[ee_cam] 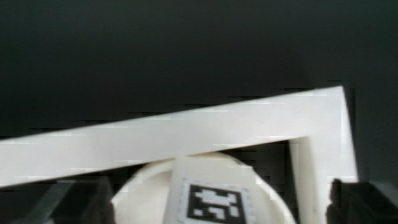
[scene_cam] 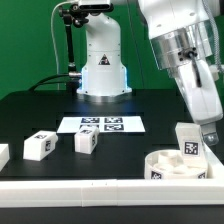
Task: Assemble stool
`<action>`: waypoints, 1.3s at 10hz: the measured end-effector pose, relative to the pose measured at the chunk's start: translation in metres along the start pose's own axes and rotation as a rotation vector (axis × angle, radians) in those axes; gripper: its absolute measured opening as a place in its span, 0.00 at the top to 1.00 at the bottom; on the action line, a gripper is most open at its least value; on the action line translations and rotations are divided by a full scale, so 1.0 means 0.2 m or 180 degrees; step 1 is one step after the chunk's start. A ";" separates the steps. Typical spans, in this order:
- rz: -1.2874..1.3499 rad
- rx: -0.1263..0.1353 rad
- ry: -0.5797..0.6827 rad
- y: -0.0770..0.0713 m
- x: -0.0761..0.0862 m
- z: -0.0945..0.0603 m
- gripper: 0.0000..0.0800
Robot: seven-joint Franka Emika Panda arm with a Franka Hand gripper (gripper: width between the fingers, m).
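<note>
The stool's round white seat (scene_cam: 163, 166) lies at the exterior view's lower right, just inside the border rail. One white tagged leg (scene_cam: 188, 143) stands upright on it. My gripper (scene_cam: 203, 131) hangs right over that leg. In the wrist view the leg (ee_cam: 214, 190) sits between my two dark fingers (ee_cam: 363, 200), with a gap on each side, so the gripper (ee_cam: 208, 212) is open and holds nothing. Two loose legs (scene_cam: 38, 146) (scene_cam: 87, 141) lie on the black table at the exterior view's left. Part of a third (scene_cam: 3, 155) shows at the left edge.
The marker board (scene_cam: 100, 124) lies flat mid-table in front of the arm's white base (scene_cam: 102, 60). A long white border rail (scene_cam: 90, 190) runs along the near edge. Its corner (ee_cam: 302, 115) shows in the wrist view beyond the leg.
</note>
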State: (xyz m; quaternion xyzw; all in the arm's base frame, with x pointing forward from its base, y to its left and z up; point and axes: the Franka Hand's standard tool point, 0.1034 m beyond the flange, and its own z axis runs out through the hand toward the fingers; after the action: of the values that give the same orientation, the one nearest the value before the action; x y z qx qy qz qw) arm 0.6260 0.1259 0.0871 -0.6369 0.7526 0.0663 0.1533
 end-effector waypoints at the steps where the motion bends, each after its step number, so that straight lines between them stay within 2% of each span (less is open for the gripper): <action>1: -0.0112 0.0007 -0.0019 -0.01 -0.02 -0.04 0.21; 2: -0.0238 0.0043 -0.0026 -0.03 -0.03 -0.06 0.19; 4: -0.0264 0.0029 -0.0023 -0.02 -0.03 -0.05 0.19; 6: -0.0767 0.0027 -0.0018 -0.02 -0.03 -0.05 0.19; 8: -0.1704 -0.0238 0.0008 0.00 -0.05 -0.07 0.19; 9: -0.2069 -0.0334 -0.0008 -0.01 -0.06 -0.08 0.19; 10: -0.2416 -0.0381 -0.0028 -0.02 -0.07 -0.08 0.19; 13: -0.3097 -0.0399 -0.0082 -0.02 -0.07 -0.08 0.19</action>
State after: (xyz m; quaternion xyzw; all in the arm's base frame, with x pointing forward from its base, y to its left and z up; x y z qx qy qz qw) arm 0.6295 0.1342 0.1074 -0.9218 0.3604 0.0401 0.1371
